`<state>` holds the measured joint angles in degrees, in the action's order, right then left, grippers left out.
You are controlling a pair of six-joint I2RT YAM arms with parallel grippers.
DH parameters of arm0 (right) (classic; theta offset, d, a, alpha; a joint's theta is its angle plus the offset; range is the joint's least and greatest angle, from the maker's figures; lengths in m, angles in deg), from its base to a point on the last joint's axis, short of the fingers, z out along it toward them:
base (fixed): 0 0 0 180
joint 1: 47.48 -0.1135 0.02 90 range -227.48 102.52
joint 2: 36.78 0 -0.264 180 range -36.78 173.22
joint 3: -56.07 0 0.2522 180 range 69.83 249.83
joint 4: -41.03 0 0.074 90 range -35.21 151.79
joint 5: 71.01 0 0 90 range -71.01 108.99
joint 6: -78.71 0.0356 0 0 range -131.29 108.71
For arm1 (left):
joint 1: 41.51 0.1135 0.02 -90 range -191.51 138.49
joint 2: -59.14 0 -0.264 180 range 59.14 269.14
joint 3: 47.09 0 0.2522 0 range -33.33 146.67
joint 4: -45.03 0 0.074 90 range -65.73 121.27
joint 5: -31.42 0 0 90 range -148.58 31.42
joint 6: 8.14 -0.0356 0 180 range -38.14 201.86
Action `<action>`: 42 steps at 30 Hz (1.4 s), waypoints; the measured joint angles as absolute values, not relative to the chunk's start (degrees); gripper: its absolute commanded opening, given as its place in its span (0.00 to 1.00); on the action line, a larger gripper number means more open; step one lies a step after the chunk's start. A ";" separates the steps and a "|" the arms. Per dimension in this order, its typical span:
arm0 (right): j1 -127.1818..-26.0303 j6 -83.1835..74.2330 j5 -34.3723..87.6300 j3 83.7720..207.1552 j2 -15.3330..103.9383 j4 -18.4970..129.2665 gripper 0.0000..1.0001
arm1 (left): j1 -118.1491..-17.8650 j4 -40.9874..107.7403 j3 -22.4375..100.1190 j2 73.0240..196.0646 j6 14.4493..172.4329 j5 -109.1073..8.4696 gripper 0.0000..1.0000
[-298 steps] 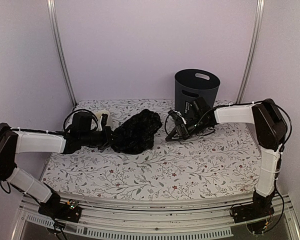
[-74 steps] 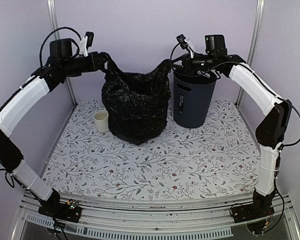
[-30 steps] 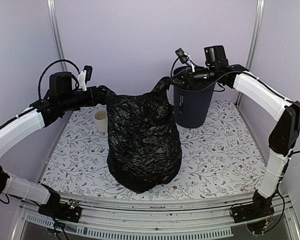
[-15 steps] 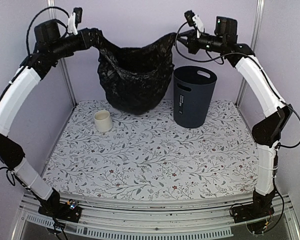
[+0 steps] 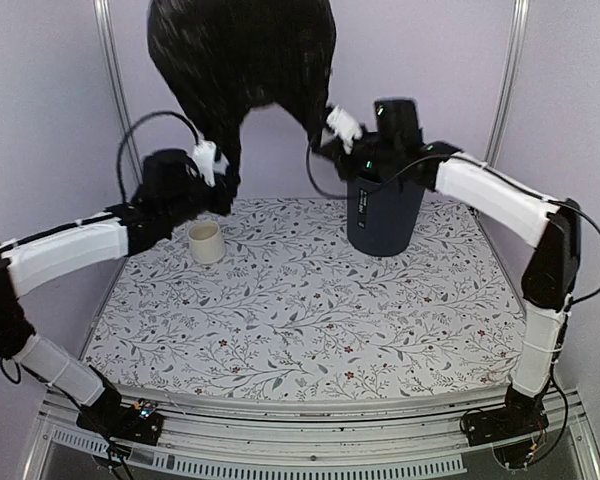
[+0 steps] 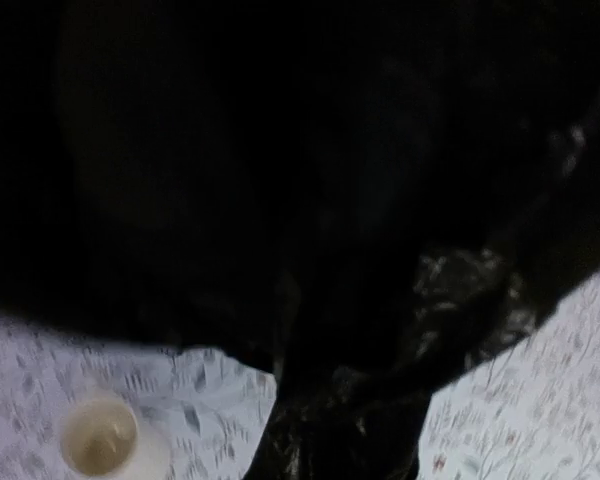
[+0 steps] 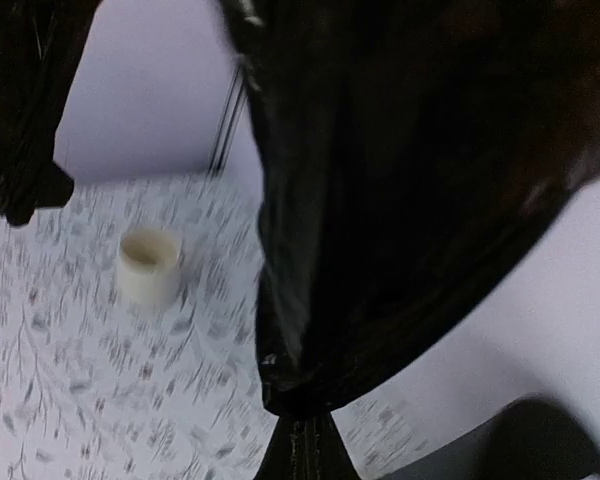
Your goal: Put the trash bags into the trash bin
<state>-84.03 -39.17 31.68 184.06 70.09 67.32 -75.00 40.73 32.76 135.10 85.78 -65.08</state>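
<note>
The black trash bag (image 5: 242,50) billows high above the table, blurred, reaching the top edge of the top view. Two stretched corners of it run down to the grippers. My left gripper (image 5: 221,193) is shut on the left corner, above the table beside the cup. My right gripper (image 5: 326,138) is shut on the right corner, just left of the trash bin's rim. The dark grey trash bin (image 5: 385,215) stands upright at the back right. In the left wrist view the bag (image 6: 310,190) fills most of the frame and hides the fingers. In the right wrist view the bag (image 7: 410,150) rises from the jaws.
A small cream cup (image 5: 205,241) stands upright on the floral tablecloth (image 5: 310,320) at the back left; it also shows as the cup (image 6: 100,445) and the cup (image 7: 150,265) in the wrist views. Metal corner posts (image 5: 115,100) flank the back wall.
Both arms have dropped from high up to lower over the table. The bag, which hung slung between them, now balloons upward above the grippers.
</note>
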 measured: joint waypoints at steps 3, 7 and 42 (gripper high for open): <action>-83.53 -37.79 32.94 169.53 79.14 73.68 0.01 | -74.57 31.41 24.76 146.71 91.07 -63.33 0.00; -82.90 -40.06 46.54 156.83 78.55 90.23 0.01 | -80.10 22.83 15.53 132.63 91.99 -62.04 0.00; -74.77 -30.80 46.49 209.40 83.58 82.86 0.01 | -52.05 15.13 70.96 151.45 103.40 -33.35 0.00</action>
